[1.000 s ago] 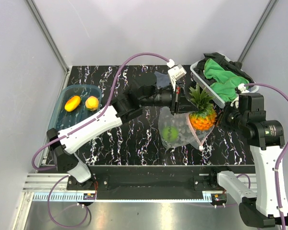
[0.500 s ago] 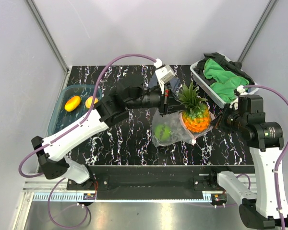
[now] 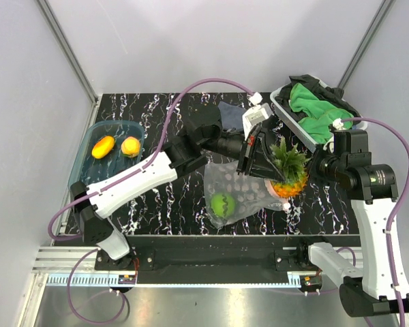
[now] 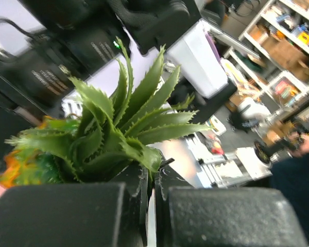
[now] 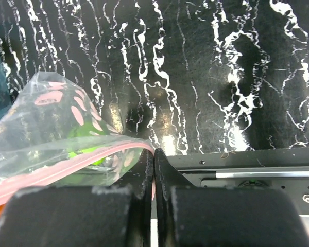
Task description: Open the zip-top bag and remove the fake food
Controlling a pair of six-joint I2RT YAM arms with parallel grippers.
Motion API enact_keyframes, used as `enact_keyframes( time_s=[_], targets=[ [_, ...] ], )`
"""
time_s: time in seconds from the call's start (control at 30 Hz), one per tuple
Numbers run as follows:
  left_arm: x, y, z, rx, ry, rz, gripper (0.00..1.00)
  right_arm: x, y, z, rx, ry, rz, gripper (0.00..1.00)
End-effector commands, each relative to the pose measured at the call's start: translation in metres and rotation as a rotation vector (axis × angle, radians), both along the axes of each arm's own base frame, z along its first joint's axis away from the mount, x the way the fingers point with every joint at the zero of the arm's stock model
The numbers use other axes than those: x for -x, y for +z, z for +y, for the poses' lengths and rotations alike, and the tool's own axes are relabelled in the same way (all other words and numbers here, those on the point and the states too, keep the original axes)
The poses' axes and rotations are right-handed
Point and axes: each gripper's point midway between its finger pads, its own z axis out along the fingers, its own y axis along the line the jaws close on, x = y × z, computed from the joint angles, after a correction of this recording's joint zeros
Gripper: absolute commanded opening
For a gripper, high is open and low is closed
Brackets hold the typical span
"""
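Note:
The zip-top bag (image 3: 235, 191) is clear and crinkly and hangs over mid-table with a green ball (image 3: 223, 203) inside. My left gripper (image 3: 262, 160) is shut on a leaf of the fake pineapple (image 3: 288, 178), whose orange body sits at the bag's right end. In the left wrist view the spiky crown (image 4: 113, 128) rises right over the closed left gripper (image 4: 153, 172). My right gripper (image 5: 154, 157) is shut on the bag's pink zip strip (image 5: 67, 167), with the bag (image 5: 46, 118) and the green ball (image 5: 87, 144) to its left. Two orange-yellow pieces (image 3: 103, 146) (image 3: 130, 146) lie in the blue tub.
The translucent blue tub (image 3: 88, 170) stands at the table's left. A grey bin (image 3: 283, 109) with green cloths (image 3: 317, 112) stands at the back right. A dark bluish thing (image 3: 229, 112) lies behind the left arm. The table's metal front rail (image 5: 237, 170) runs close below the right gripper.
The left gripper swung left with the pineapple, then back right and a little nearer. The bag swung toward the front left and the green ball moved with it.

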Motion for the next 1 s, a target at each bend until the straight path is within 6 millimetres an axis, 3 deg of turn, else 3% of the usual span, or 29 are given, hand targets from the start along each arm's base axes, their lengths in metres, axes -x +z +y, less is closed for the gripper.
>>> enact_keyframes(
  time_s=[0.0,0.03,0.07,0.17,0.43,0.6,0.63,0.67,0.73,0.83,0.97],
  targets=[
    [0.005,0.013,0.01,0.021,0.024,-0.083,0.0,-0.012,0.023,-0.009,0.04,-0.035,-0.097,0.0],
    [-0.001,0.003,0.012,-0.026,0.076,-0.102,0.0,-0.01,0.025,-0.01,0.047,-0.036,-0.104,0.0],
    [-0.023,-0.002,0.006,-0.058,0.212,-0.106,0.0,-0.01,0.025,-0.012,0.057,-0.038,-0.104,0.0],
    [-0.06,-0.015,0.007,-0.159,0.45,-0.086,0.0,-0.005,0.022,-0.018,0.08,-0.054,-0.097,0.0],
    [-0.083,0.003,-0.006,-0.115,0.588,0.07,0.0,-0.004,0.014,-0.005,0.018,-0.027,-0.085,0.0],
    [-0.105,0.003,0.003,-0.085,0.616,0.137,0.0,-0.002,0.01,-0.009,0.034,-0.036,-0.088,0.0],
    [-0.102,0.022,0.002,-0.008,0.566,0.165,0.0,-0.002,0.006,-0.01,0.041,-0.036,-0.08,0.0],
    [-0.086,0.026,0.002,0.014,0.45,0.163,0.0,-0.003,0.006,-0.011,0.046,-0.037,-0.084,0.0],
    [-0.074,0.04,0.003,0.087,0.333,0.139,0.0,-0.005,0.002,-0.014,0.06,-0.05,-0.076,0.0],
    [-0.043,0.04,0.012,0.102,0.166,0.05,0.0,-0.012,0.001,-0.014,0.06,-0.057,-0.071,0.0],
    [-0.027,0.023,0.022,0.053,0.086,-0.027,0.0,-0.021,0.006,-0.008,0.038,-0.044,-0.079,0.0]
  ],
)
